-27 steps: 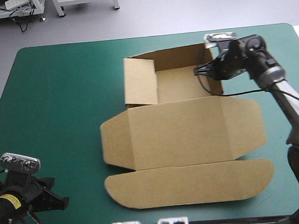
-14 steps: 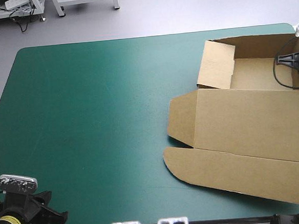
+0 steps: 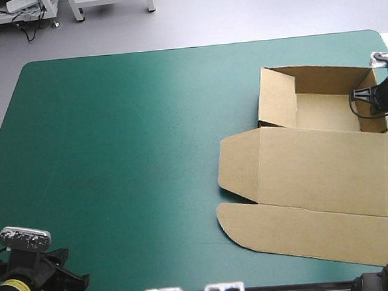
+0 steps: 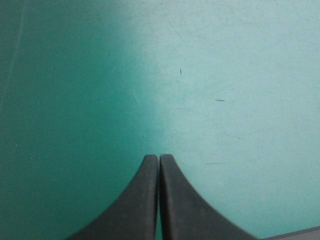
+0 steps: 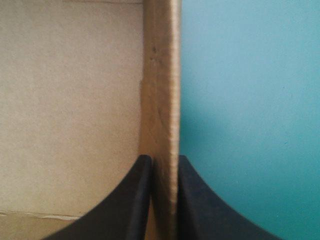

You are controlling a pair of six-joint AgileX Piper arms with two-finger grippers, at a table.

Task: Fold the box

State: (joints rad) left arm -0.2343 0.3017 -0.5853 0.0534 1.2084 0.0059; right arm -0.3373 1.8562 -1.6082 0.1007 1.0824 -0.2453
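High view: the brown cardboard tray box [image 3: 322, 170], lid flat, is seen at frame right, its right wall seemingly gripped by the right gripper [image 3: 358, 95]. Left wrist: the left gripper [image 4: 159, 161] is pressed together over teal-green cover [image 4: 225, 75]. Right wrist: that wall is clamped between the black fingers [image 5: 132, 200].

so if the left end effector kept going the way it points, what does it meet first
Only bare teal-green cover shows ahead of the left end effector, so probably the cover, though its tilt is unclear.
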